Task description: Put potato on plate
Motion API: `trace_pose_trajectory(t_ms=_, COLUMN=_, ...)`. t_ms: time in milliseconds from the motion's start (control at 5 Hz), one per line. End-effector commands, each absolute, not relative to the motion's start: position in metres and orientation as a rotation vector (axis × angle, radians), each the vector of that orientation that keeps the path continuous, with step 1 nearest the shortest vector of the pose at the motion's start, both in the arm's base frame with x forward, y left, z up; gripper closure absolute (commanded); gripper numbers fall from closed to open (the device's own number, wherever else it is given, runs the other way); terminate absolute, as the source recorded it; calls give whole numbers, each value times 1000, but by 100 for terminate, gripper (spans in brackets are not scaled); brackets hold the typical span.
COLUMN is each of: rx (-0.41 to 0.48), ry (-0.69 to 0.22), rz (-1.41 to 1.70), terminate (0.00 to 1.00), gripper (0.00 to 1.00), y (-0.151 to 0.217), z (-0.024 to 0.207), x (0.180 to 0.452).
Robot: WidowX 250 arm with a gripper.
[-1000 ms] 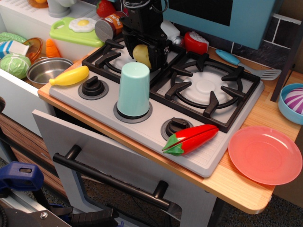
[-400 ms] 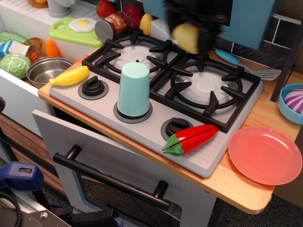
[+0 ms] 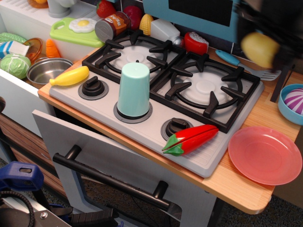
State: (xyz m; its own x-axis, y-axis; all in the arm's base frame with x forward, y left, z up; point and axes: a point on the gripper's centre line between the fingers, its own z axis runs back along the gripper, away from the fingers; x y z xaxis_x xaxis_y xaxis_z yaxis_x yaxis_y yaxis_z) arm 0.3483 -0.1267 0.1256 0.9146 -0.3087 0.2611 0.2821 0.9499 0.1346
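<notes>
The bench (image 3: pixel 246 189) carries the pink plate (image 3: pixel 265 154) at lower right, bare and waiting. At upper right the blurred dark tool (image 3: pixel 267 45) is closed around the potato (image 3: pixel 260 49), held in the air above the plate. Best to bring it straight down over the plate's middle, clear of the blue bowl (image 3: pixel 291 104), and release low so it cannot roll.

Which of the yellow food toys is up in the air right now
The potato, blurred, held aloft by the claw at the right. The banana lies on the stove's left edge; the corn sits behind the burners.
</notes>
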Motion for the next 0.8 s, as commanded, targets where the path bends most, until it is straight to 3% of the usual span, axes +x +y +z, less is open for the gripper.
trace_pose_trajectory(t_ms=0, rx=31, ry=-324, rz=-220, terminate=0, gripper=100, y=-163, z=114, x=347)
trace_pose_trajectory(t_ms=400, rx=26, ry=-214, rz=-43, terminate=0, gripper=100, y=-146, z=87, x=321)
trace_pose_trajectory(t_ms=600, rx=55, ry=-241, rz=-60, terminate=100, gripper=100, y=-138, z=75, x=318)
